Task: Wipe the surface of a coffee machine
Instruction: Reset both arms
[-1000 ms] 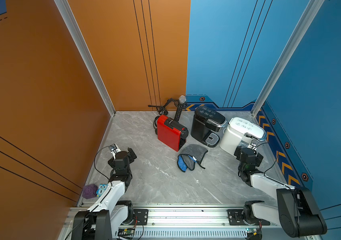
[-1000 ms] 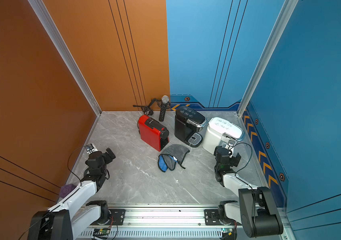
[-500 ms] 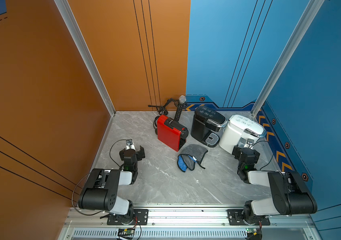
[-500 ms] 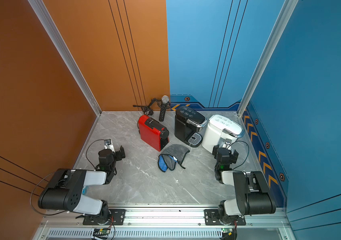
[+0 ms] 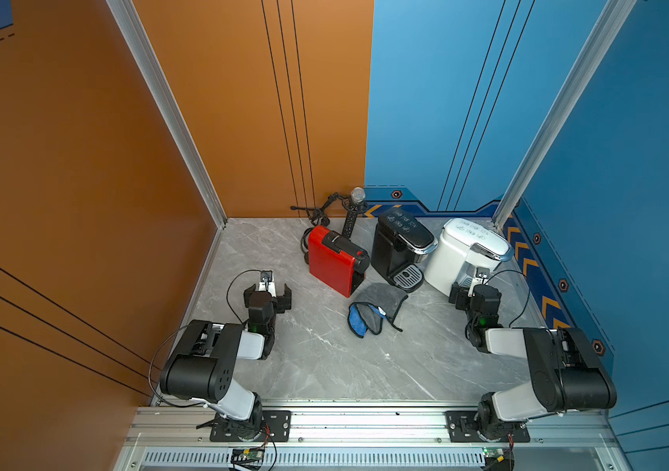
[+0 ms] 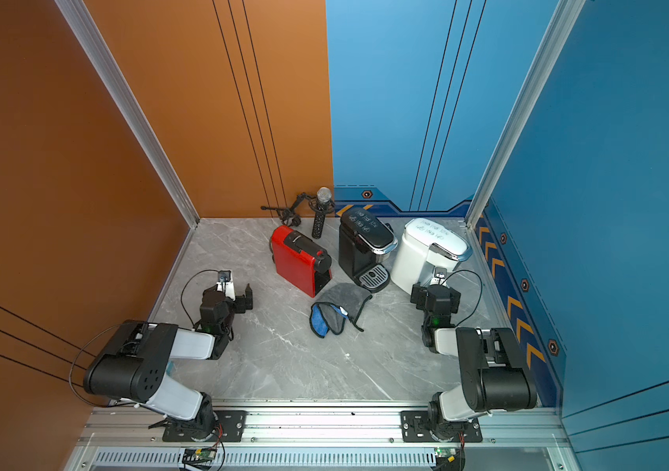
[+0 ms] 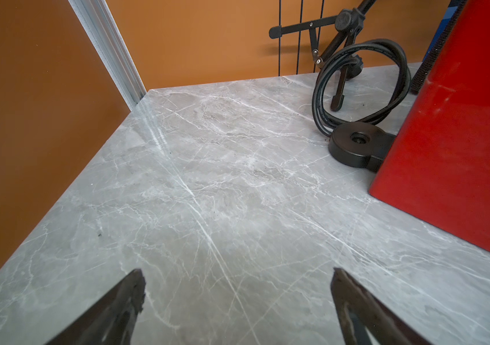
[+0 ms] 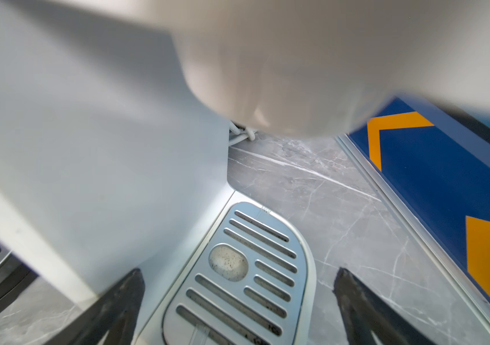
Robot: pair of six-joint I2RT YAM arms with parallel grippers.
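Note:
Three coffee machines stand at the back of the marble table in both top views: a red one (image 5: 335, 261), a black one (image 5: 400, 248) and a white one (image 5: 463, 255). A grey and blue cloth (image 5: 373, 310) lies crumpled in front of the red and black machines, touched by neither arm. My left gripper (image 5: 267, 293) is open over bare marble, left of the red machine (image 7: 462, 149). My right gripper (image 5: 473, 293) is open just in front of the white machine, with its slotted drip tray (image 8: 237, 268) between the spread fingers. Both grippers are empty.
A microphone on a black stand (image 5: 355, 212) and a coiled black cable (image 7: 360, 83) sit behind the red machine, with a black round base (image 7: 357, 143) beside it. The orange wall bounds the left, the blue chevron wall (image 8: 447, 179) the right. The aluminium rail (image 5: 365, 424) runs along the front.
Both arms have lowered their grippers a little. The grippers have shifted a little toward the machines and stayed open. The cloth has not moved.

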